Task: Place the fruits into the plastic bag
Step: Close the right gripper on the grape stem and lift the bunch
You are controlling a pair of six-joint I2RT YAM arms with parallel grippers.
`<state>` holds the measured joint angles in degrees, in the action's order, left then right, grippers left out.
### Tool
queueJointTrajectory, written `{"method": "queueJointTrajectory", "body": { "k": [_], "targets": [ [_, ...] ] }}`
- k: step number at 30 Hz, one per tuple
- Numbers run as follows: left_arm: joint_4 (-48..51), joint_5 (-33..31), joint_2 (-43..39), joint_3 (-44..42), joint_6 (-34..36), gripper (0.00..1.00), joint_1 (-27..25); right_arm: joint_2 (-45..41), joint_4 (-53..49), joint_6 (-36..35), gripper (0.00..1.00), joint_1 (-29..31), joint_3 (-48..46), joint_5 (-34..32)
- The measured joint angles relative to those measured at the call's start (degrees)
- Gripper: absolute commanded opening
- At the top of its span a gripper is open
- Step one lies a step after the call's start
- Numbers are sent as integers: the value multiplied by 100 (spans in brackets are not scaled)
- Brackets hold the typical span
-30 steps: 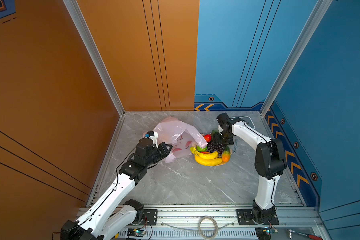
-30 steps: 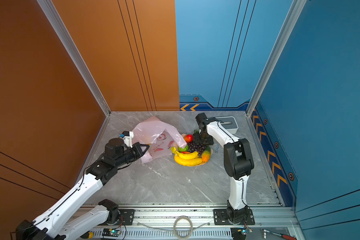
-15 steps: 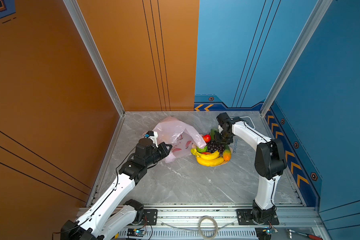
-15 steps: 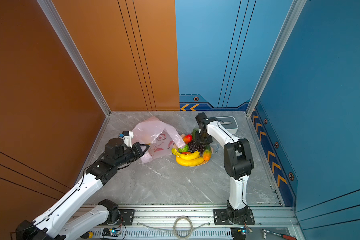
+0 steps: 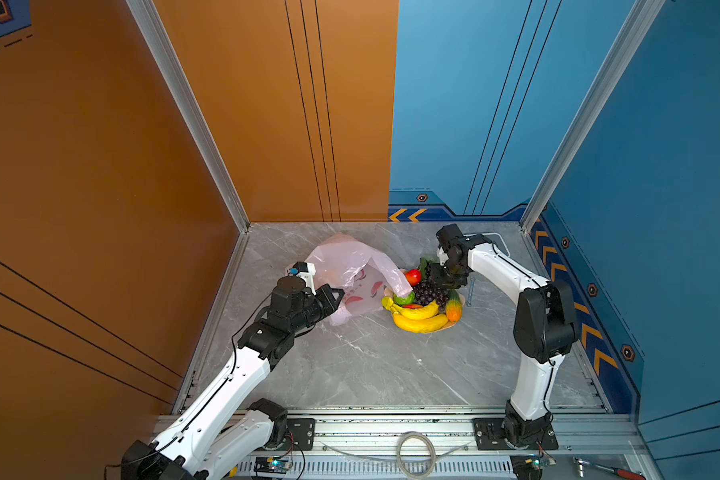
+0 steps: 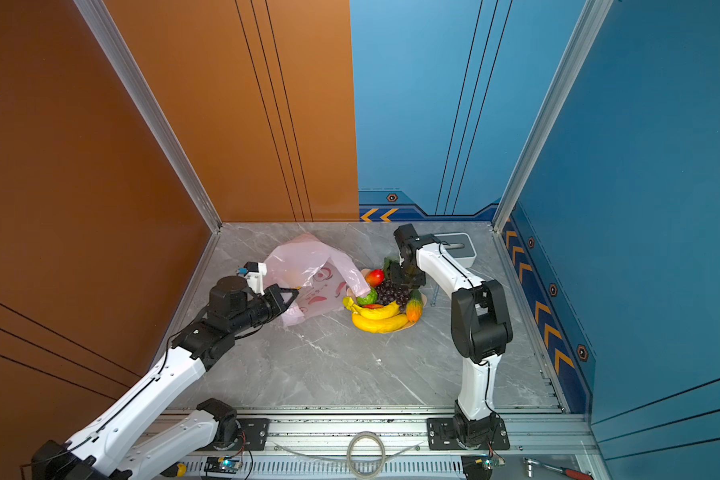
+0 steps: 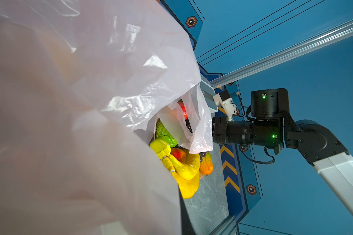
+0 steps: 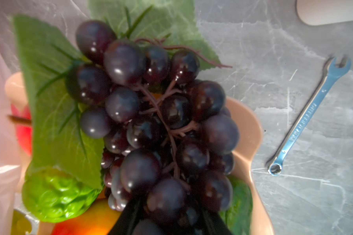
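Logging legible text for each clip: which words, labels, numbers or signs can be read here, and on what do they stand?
No text is readable in any view.
plastic bag: red printed marks, no legible letters.
wrench: stamped lettering along the shank, too blurred to read.
yellow chevrons and hexagon badge: signs only, no words.

There is one plastic bag [image 5: 350, 266], one bowl [image 8: 251, 130], one bunch of bananas [image 5: 420, 322], one bunch of grapes [image 5: 431, 291], one lime [image 5: 404, 298], one mango [image 5: 412, 276] and one long green-orange fruit [image 5: 454, 309]. On the desk [image 5: 371, 365] lie also one wrench [image 8: 306, 116] and one box [image 6: 464, 253]. Robot arms are two, left arm [image 5: 242, 374] and right arm [image 5: 533, 374].
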<state>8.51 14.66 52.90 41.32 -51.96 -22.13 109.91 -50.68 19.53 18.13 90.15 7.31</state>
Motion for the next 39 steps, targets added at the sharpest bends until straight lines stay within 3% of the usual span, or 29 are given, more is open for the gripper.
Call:
{"method": "queueJointTrajectory", "body": {
  "k": [18,39],
  "targets": [
    [-13,0,-11,0,-22,0,0,-844,1460,396,35,-758,-1517,2122],
    [-15,0,-46,0,-44,0,0,-1580,1825,529,34,-1064,-1690,2785]
  ]
}}
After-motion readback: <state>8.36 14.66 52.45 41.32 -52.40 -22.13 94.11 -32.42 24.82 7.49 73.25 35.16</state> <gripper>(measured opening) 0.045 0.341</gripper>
